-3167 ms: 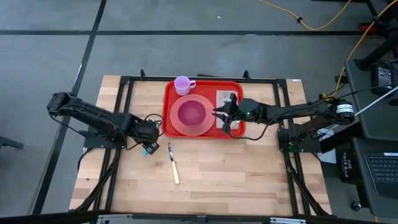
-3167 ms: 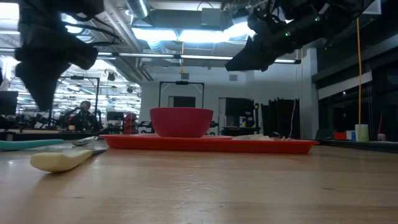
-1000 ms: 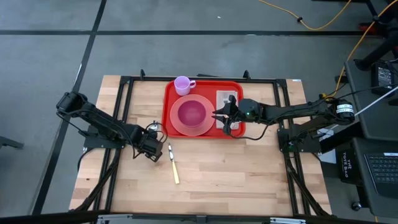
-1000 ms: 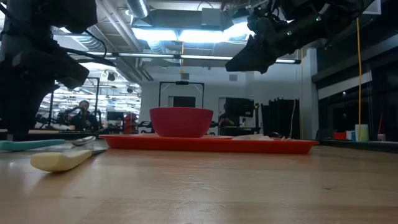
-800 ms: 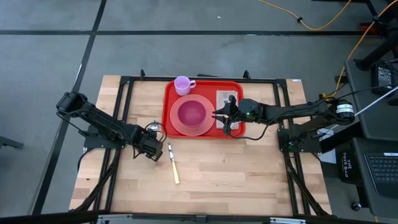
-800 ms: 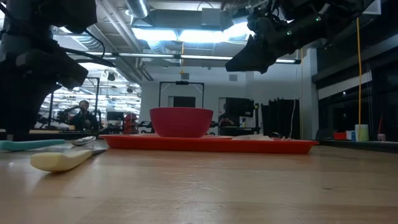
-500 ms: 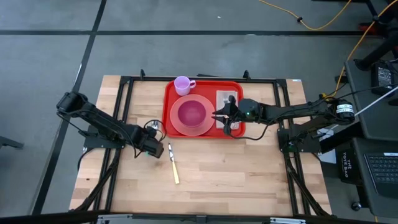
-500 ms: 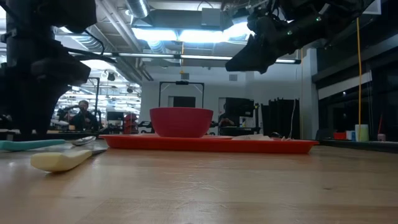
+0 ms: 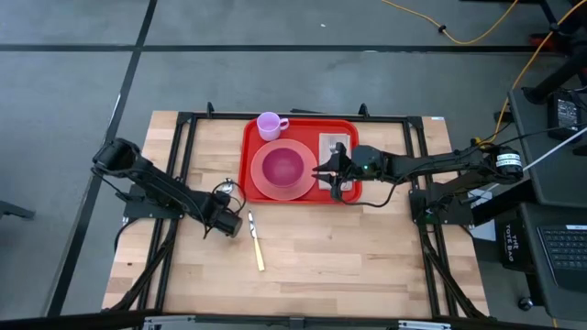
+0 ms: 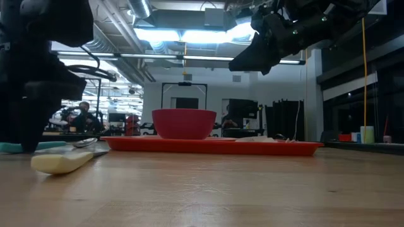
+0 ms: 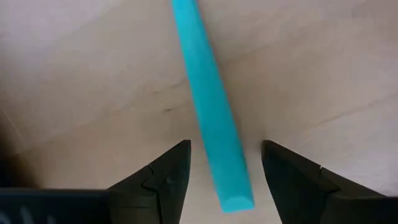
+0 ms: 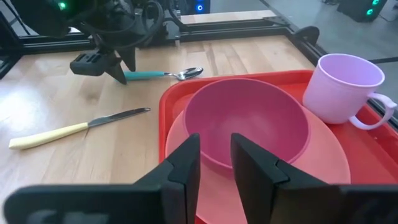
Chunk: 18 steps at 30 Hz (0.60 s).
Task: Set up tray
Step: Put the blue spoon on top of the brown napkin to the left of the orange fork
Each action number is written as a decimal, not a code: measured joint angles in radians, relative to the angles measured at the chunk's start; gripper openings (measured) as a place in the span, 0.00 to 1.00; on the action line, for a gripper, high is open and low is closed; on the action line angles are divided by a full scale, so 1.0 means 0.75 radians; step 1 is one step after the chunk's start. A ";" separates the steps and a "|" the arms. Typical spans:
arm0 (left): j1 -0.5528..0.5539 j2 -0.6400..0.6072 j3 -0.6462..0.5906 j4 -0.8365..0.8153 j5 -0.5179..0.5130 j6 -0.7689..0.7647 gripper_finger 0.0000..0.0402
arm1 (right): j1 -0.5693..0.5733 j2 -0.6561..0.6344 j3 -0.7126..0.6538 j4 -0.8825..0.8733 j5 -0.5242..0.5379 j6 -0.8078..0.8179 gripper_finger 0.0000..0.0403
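The red tray [image 9: 250, 137] lies at the table's far middle, carrying a pink plate [image 9: 266, 190] with a pink bowl [image 12: 245, 127], a lilac cup [image 9: 270, 124] and a pale napkin [image 9: 332, 145]. A spoon with a teal handle [image 11: 208, 106] lies on the wood left of the tray; its metal bowl [image 12: 189, 72] points to the far edge. My left gripper [image 11: 225, 144] points down, open, with one finger on each side of the handle's near end and not touching it. My right gripper [image 12: 216, 140] hovers open above the tray's right part, with nothing between its fingers.
A knife with a pale yellow handle [image 9: 256, 244] lies on the wood just right of my left gripper [image 9: 223, 225], blade toward the tray. Black frame rails [image 9: 183, 137] run along the table's sides and far edge. Bare wood fills the table's near half.
My left gripper has turned about its own axis and sunk a little toward the table over the spoon's teal handle. The spoon, the knife and the tray's things lie as before.
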 joint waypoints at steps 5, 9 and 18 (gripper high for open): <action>-0.006 0.051 0.006 0.040 0.027 -0.004 0.48 | 0.001 0.000 0.000 0.001 0.000 0.000 0.23; -0.006 0.060 0.007 0.050 0.033 -0.002 0.46 | 0.001 0.000 0.000 0.001 0.000 0.000 0.23; -0.045 0.065 0.005 0.051 -0.023 0.093 0.26 | 0.001 0.000 0.000 0.001 0.000 -0.001 0.23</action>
